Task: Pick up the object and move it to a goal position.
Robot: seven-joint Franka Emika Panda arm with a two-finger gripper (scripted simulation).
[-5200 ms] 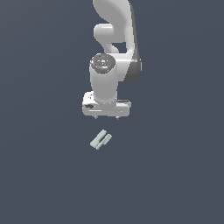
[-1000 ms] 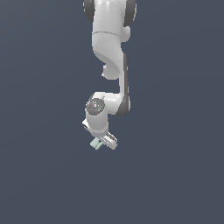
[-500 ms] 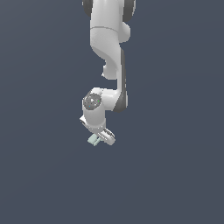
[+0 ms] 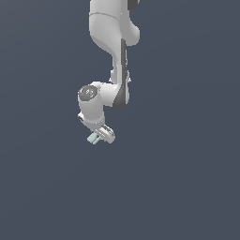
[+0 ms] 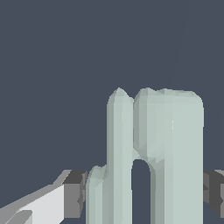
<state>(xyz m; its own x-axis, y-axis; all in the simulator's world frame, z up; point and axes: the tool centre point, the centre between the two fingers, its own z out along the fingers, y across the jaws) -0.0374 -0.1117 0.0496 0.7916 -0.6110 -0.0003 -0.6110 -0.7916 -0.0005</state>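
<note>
Between the two dark finger pads sits the object [image 5: 148,157], a pale grey-green oblong block that fills the gap from one pad to the other in the wrist view, with its lengthwise groove running away from the wrist and a darker arched notch opening near the pads. It looks rigid and hard-edged, with flat outer flanks, so it should neither squash nor bend under a squeeze; being small, it is probably light. Its smooth, even surface suggests it could slide if held loosely or off-centre. Those long flat flanks are the sensible place to take hold, across the narrow width and near the middle of its length, and that appears to be where the pads sit now. The gripper [image 4: 100,136] is closed down to the block's width, one pad against each flank as far as can be seen, though the far pad is cut off at the frame edge. From the exterior view, only a small end of the block pokes out beside the fingers, toward that view's left. Beyond it lies only plain dark ground, and I cannot tell whether the block touches it.
</note>
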